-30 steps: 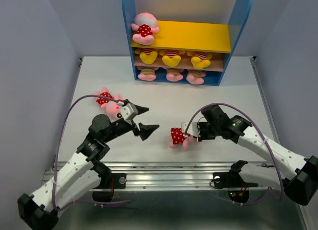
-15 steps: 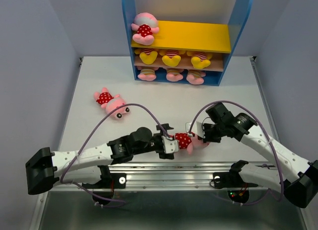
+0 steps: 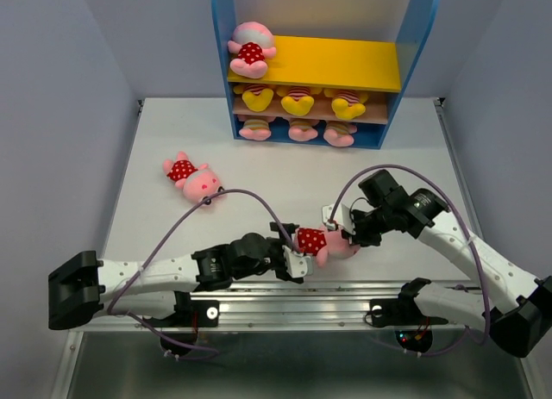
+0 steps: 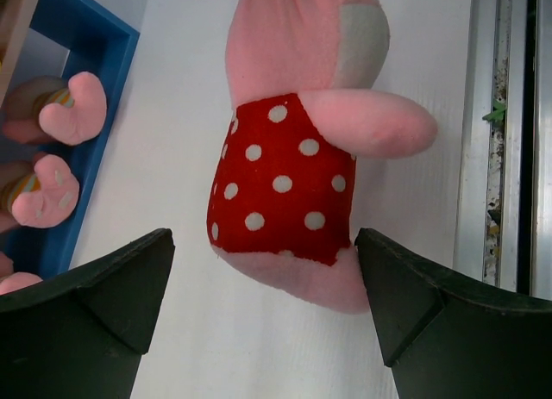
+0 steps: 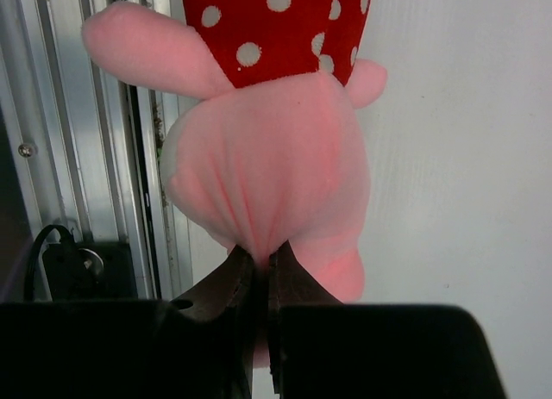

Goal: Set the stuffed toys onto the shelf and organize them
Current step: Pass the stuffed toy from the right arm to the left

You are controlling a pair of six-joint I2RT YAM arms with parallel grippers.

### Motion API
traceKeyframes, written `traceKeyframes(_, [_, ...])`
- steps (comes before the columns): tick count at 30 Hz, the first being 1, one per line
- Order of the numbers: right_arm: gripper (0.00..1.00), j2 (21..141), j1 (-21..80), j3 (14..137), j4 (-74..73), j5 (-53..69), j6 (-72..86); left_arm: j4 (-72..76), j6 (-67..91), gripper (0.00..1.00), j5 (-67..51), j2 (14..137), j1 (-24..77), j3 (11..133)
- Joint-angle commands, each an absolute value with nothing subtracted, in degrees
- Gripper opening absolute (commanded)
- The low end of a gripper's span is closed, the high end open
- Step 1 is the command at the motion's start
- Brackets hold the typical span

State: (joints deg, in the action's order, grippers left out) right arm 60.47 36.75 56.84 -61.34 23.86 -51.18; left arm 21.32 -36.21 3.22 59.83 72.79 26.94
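- left arm (image 3: pixel 164 272) lies low along the near edge, stretched right toward the middle of the worktop (image 3: pixel 285 179).
- loose pig (image 3: pixel 191 179), red dotted outfit, face up on the worktop left of centre. It is well apart from both jaws and not yet handled.
- left jaws wide apart. In the wrist view the fingers (image 4: pixel 103 296) flank the foot end of the held pig; the right one is just beside it, and I can't confirm contact.
- held pig (image 3: pixel 315 241), red dotted, sits between the two arms near the front rail (image 3: pixel 293 291). I can't tell whether it is lifted or resting on the worktop.
- Step looks like a right-to-left handover. Best done by pushing the left jaws further in so the pads meet the red torso, not the feet. Close square across the middle and get a firm hold before the other side lets go.
- shelf (image 3: pixel 222 37) at back centre. The yellow board (image 3: pixel 345 63) has one top pig (image 3: pixel 250 50) at its left end and bare space beside it. Bears (image 3: pixel 297 99) fill the middle and striped pigs (image 3: pixel 304 130) fill the base.
- The held pig likely goes next to the top pig, facing the same way.
- right jaws together, pinched on a thin fold of plush at the pig's head. That grip could slip, so no tugging during the swap.
- right arm (image 3: pixel 466 244) bends in from the right. It should back off straight after release.
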Motion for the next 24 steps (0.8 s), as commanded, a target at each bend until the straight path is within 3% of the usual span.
traceKeyframes(1, [0.01,60.3,33.8,59.9,-61.7,26.5,-51.5,23.9,-36.8,0.99,3.3,54.2,73.1,25.1])
traceKeyframes(7, [0.01,61.3,30.3,61.5,-61.8,31.2,-52.6,21.4,-34.5,0.99,1.4,49.7,73.1,23.2])
traceKeyframes(20, [0.01,63.9,29.8,63.9,-64.2,43.9,-52.6,24.7,-36.3,0.98,6.1,52.3,73.3,24.0])
traceKeyframes(24, [0.01,63.7,29.8,62.5,-64.2,43.9,-52.9,25.0,-36.2,0.83,9.0,50.6,73.3,24.3])
